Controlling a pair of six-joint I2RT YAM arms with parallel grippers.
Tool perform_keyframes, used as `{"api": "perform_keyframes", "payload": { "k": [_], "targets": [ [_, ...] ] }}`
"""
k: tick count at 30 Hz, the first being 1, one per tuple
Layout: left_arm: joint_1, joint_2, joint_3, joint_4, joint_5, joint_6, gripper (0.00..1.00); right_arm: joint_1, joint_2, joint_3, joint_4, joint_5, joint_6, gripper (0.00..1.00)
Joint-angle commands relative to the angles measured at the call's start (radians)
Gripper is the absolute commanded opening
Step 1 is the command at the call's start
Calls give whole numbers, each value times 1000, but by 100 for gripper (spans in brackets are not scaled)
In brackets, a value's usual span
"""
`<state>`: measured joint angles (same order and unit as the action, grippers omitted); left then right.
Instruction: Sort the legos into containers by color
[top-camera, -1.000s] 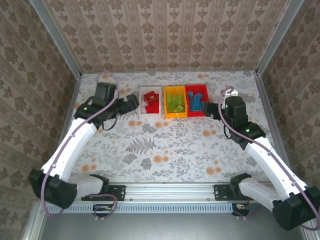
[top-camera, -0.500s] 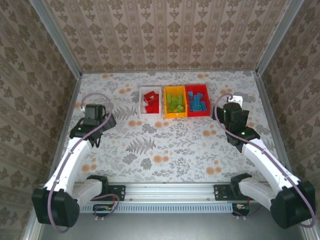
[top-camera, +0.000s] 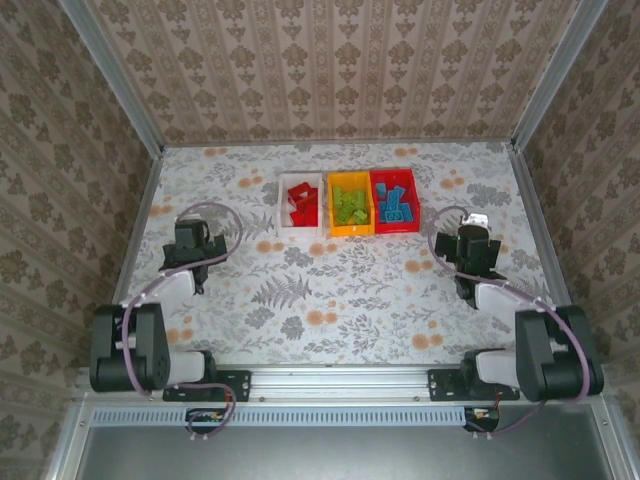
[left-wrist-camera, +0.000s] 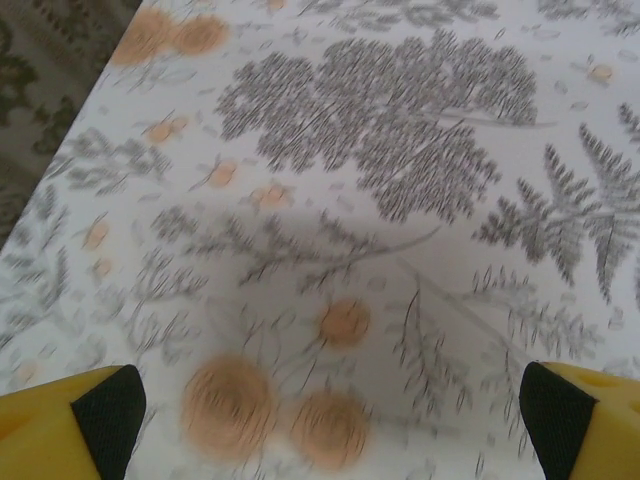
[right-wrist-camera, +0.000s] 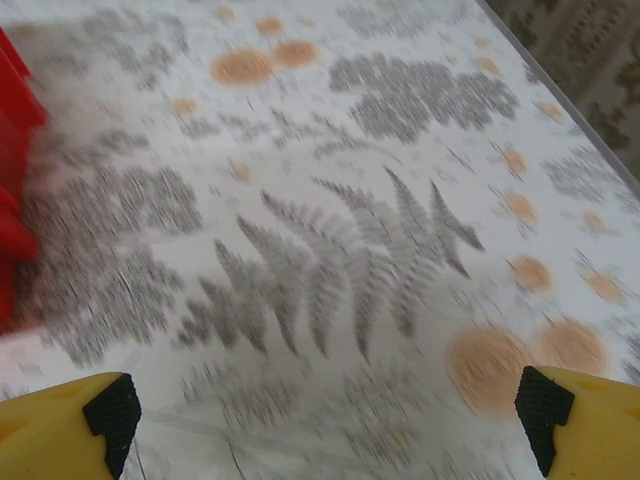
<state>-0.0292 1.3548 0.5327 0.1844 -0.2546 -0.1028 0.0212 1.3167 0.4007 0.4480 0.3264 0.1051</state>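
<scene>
The legos (top-camera: 351, 207) look fully sorted at the table's (top-camera: 330, 290) far edge: red in the white bin (top-camera: 300, 231), green in the yellow bin (top-camera: 350, 234), blue in the red bin (top-camera: 397, 230). The left gripper (left-wrist-camera: 332, 408) and right gripper (right-wrist-camera: 328, 410) hang near the side edges, jaws wide apart, empty. Judged remaining: park both arms low, clear of the 3 bins.

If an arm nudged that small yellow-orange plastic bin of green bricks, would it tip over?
Probably slides: the yellow-orange plastic bin looks low and wide. Likely light, so its lime green bricks may rattle. Sideways, it might shove the neighbouring white bin or red bin.
</scene>
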Motion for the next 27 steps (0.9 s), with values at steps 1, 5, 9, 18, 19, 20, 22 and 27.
{"api": "perform_keyframes", "payload": {
  "k": [1, 5, 9, 18, 19, 20, 22, 27],
  "targets": [
    [12, 73, 4, 294, 89, 71, 100, -41, 117, 36, 263, -129, 28, 100],
    [26, 141, -10, 430, 132, 97, 100, -35, 135, 54, 257, -164, 6, 100],
    [6, 143, -101, 592, 152, 123, 100, -36, 218, -134, 697, -185, -4, 100],
    [4, 181, -146, 701, 116, 111, 100, 6, 214, -65, 543, -59, -9, 100],
    [4, 179, -146, 701, 115, 112, 100, 8, 210, -55, 514, -60, -9, 100],
    [3, 181, -146, 704, 116, 112, 100, 9, 210, -51, 511, -60, -12, 100],
    [5, 179, -145, 702, 115, 113, 100, 10, 208, -57, 522, -78, -20, 100],
    [-6, 180, -143, 699, 103, 122, 100, 16, 212, -44, 501, -123, -49, 100]
  ]
}}
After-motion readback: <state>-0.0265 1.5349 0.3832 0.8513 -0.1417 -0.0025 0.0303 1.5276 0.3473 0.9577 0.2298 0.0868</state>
